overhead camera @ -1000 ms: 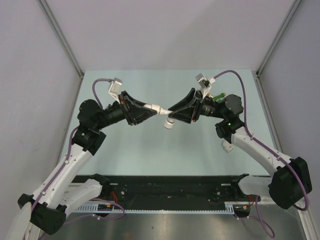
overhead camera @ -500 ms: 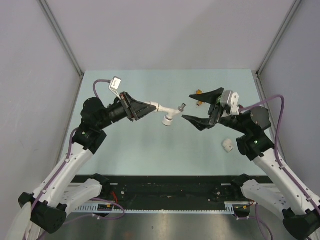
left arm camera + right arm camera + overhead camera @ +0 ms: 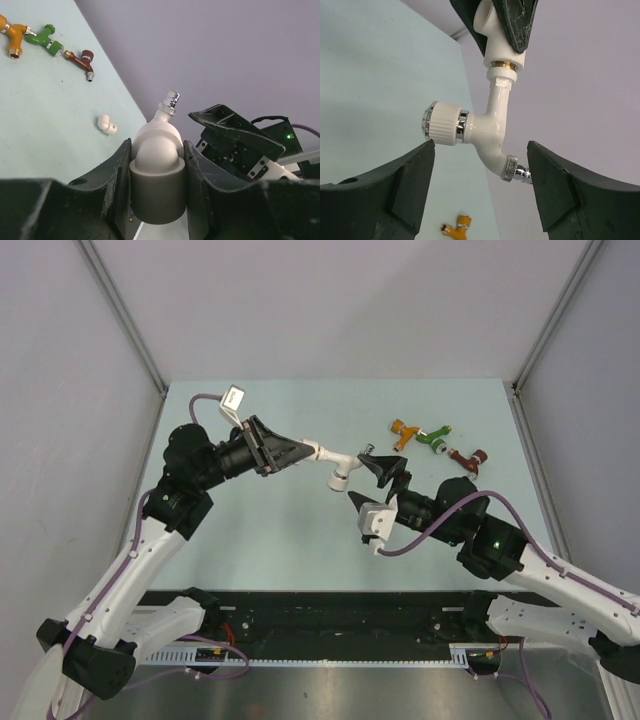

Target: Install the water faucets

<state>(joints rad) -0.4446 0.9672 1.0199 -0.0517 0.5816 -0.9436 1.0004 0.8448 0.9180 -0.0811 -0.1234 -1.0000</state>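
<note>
My left gripper (image 3: 300,452) is shut on a white elbow connector (image 3: 157,165) and holds it in the air. The white faucet (image 3: 338,468) with its ribbed knob (image 3: 442,123) and silvery nozzle (image 3: 512,170) sticks out of that connector. My right gripper (image 3: 368,480) is open, one jaw on each side of the faucet (image 3: 490,130) without touching it. The orange faucet (image 3: 403,431), green faucet (image 3: 435,437) and dark red faucet (image 3: 467,457) lie in a row on the table at the back right.
A loose white connector (image 3: 106,125) lies on the table; the right arm hides it in the top view. Grey walls enclose the pale green table (image 3: 260,540) on three sides. A black rail (image 3: 330,625) runs along the near edge.
My right gripper let go of the white faucet, swung out to the right, then came back lower with its jaws open around the faucet. My left gripper kept its hold and stayed at about the same height.
</note>
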